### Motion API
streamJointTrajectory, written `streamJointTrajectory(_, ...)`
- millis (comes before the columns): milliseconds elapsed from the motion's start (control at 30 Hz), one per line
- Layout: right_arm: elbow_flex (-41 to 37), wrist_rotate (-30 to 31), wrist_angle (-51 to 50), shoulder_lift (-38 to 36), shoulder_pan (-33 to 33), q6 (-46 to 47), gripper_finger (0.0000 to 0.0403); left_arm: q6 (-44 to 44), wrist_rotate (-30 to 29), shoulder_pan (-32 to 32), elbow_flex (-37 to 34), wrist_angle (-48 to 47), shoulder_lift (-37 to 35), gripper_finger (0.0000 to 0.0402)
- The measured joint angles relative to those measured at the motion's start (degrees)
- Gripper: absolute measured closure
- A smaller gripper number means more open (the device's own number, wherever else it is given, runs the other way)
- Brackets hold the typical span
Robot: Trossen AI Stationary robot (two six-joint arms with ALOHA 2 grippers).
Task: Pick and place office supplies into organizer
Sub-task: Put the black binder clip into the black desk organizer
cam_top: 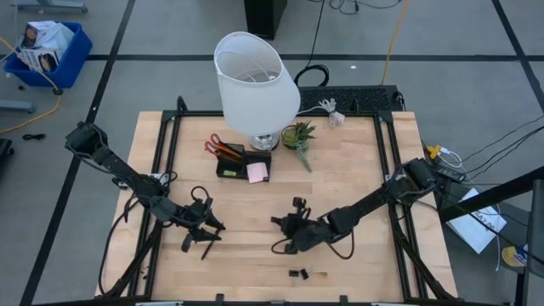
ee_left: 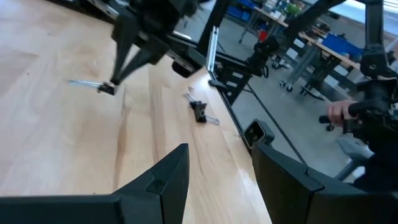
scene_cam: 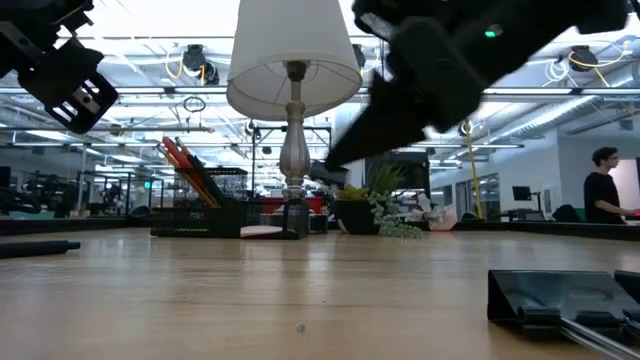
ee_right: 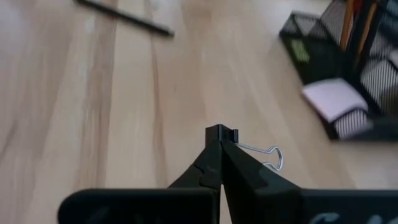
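Note:
My right gripper (ee_right: 221,149) is shut on a small black binder clip (ee_right: 222,132) above the middle of the table (cam_top: 365,212); the same gripper (cam_top: 279,224) shows in the high view. The black mesh organizer (cam_top: 240,161) stands in front of the lamp. It holds red-handled scissors, orange pencils (cam_top: 228,150) and a pink sticky-note pad (cam_top: 257,172). A black pen (ee_right: 124,18) lies flat on the wood. Two more black clips (cam_top: 297,274) lie near the front edge. My left gripper (ee_left: 217,180) hovers open at the left, with nothing between its fingers. My right gripper pinches the clip's black body (ee_right: 222,132) between its two fingertips, right at their free ends. One wire handle (ee_right: 266,154) sticks out sideways past the fingers. The fingers slant down toward the left. The clip is lifted clear of the table.
A tall lamp with a white shade (cam_top: 253,76) stands behind the organizer, with a small green potted plant (cam_top: 297,136) to its right. Black frame rails (cam_top: 161,153) run along both sides of the table. A person (scene_cam: 605,185) stands in the room beyond the table.

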Motion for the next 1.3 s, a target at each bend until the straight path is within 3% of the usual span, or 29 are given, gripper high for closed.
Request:
streamJointTrajectory(133,0.0,-0.5,8.3,1.8,-2.2,-5.3,0.0403,-0.1,-1.2,-0.7,0.0,0.8,-0.2,0.0222)
streamJointTrajectory(267,0.1,-5.2,16.0,3.8,-5.6,-8.0,0.0403,2.5,-1.6,-1.6,0.0,1.4,-2.4,0.0222)
streamJointTrajectory(533,1.6,-13.6,29.9,9.0,-11.9,-13.1,0.0403,9.2,-2.0,-3.1,0.0,-1.4,-13.2,0.0222)
streamJointTrajectory(700,8.4,-16.2,29.3,13.7,-14.6,-17.7,0.0403,11.9,-2.1,-3.1,0.0,-5.2,-19.8,0.0222)
streamJointTrajectory(933,18.6,-15.2,24.5,19.5,-19.3,-22.0,0.0403,13.5,-2.4,-3.1,0.0,-6.5,-25.2,0.0222)
streamJointTrajectory(1300,21.1,-14.9,24.5,20.8,-25.6,-24.1,0.0403,13.3,-2.4,-3.1,0.0,-6.5,-25.9,0.0222)
